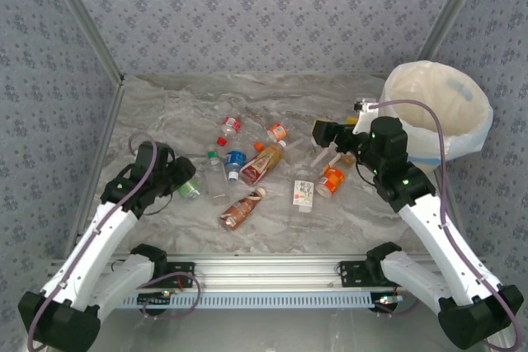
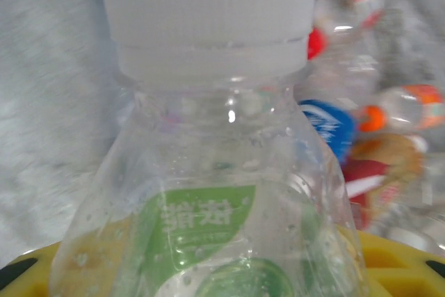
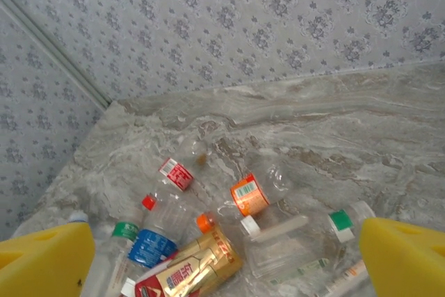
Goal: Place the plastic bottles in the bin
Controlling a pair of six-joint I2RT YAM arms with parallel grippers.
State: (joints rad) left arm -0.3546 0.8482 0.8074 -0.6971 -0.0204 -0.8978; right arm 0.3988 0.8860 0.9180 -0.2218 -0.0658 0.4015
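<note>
A grey marbled table (image 1: 165, 113) stands between walls (image 1: 272, 14) papered in a small grey flower print, with metal posts in the far corners. About ten bottles (image 1: 262, 162) lie scattered across its middle, most on their sides. One bin (image 1: 477, 121) stands at the far right, well apart from them. The left gripper (image 1: 180, 180) is clamped on a green-label bottle (image 2: 208, 227) with a white cap. The right gripper (image 3: 226, 252) is spread wide and holds nothing.
</note>
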